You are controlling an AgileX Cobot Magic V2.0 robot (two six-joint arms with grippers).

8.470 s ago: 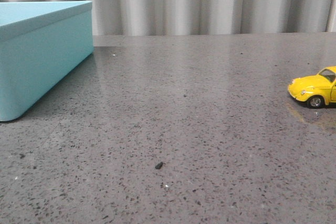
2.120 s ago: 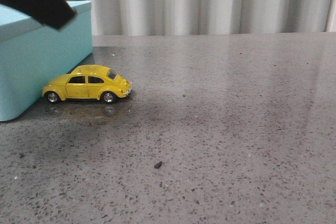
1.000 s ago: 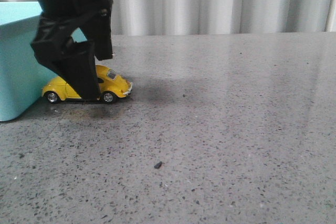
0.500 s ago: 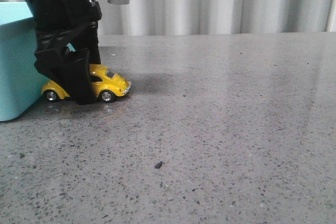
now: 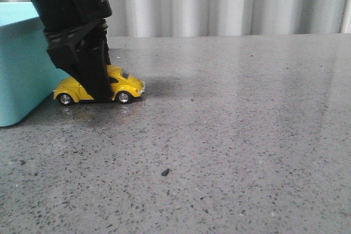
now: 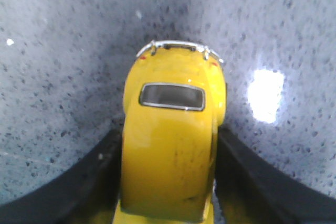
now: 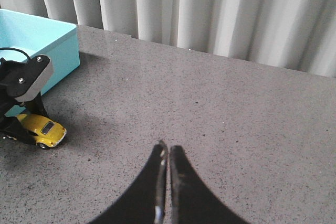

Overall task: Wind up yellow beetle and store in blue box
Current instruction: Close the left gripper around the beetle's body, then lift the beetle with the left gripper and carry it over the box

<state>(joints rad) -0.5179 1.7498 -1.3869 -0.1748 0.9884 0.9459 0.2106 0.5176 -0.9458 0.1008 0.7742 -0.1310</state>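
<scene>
Yellow beetle [image 5: 125, 82] sits on its wheels, clamped by upright left fingers [image 5: 94, 83].

Lighting: even, moderately bright, diffuse from overhead. Front view sharp; the table [image 5: 230, 135] carries a soft sheen toward 2 o'clock and a faint shadow just beside the yellow beetle [image 5: 123, 83] at 3 o'clock. Left wrist view soft, close-focus blur; one bright glare patch at 3 o'clock; dark vignetted corners at 5 and 7 o'clock. Right wrist view clear, curtain [image 7: 210, 9] evenly lit.
</scene>
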